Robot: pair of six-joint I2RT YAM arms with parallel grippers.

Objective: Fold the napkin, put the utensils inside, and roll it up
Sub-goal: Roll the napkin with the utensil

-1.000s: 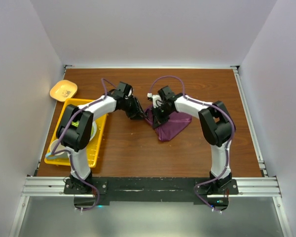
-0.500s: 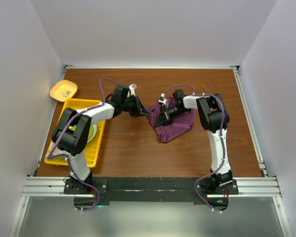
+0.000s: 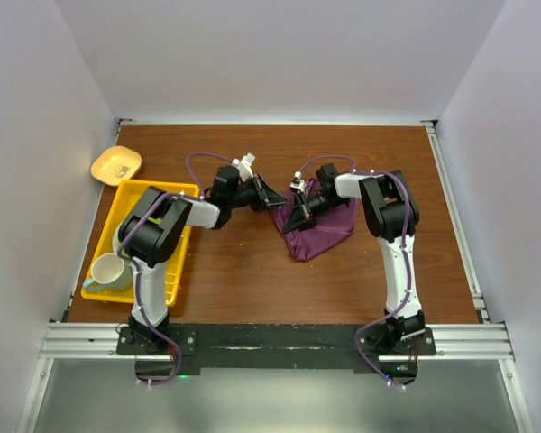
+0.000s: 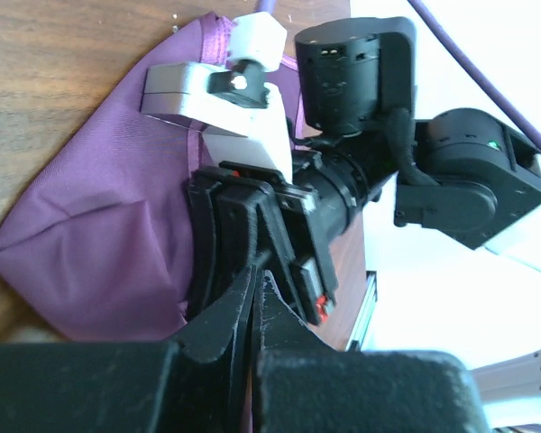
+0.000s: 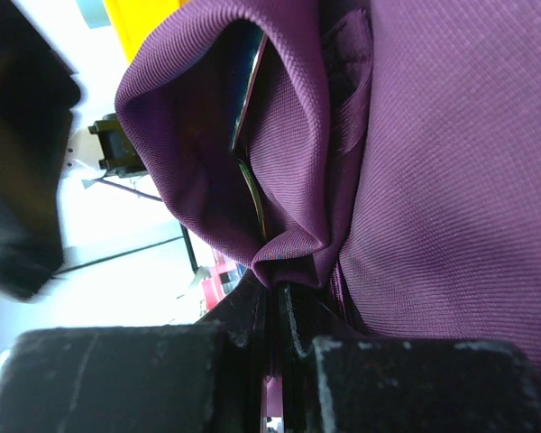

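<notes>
The plum-purple napkin [image 3: 325,230] lies bunched right of the table's centre. My right gripper [image 3: 298,216] is at its left edge and, in the right wrist view, is shut [image 5: 275,293] on a pinched fold of the napkin [image 5: 433,180]. Inside that fold a thin metal utensil edge [image 5: 251,180] shows; the rest of the utensils is hidden. My left gripper [image 3: 272,198] sits just left of the napkin's upper left corner, facing the right gripper. Its jaws [image 4: 255,281] are shut, and no cloth shows at the tips. The napkin [image 4: 99,234] spreads behind them.
A yellow basket [image 3: 176,271] stands at the left edge with a white cup [image 3: 108,271] in it. A small yellow dish [image 3: 115,164] lies behind it. The two wrists are close together over the table's middle.
My left gripper has shut, turned and edged up and right towards the napkin's corner. The right gripper has turned in place over the napkin and now holds still.
</notes>
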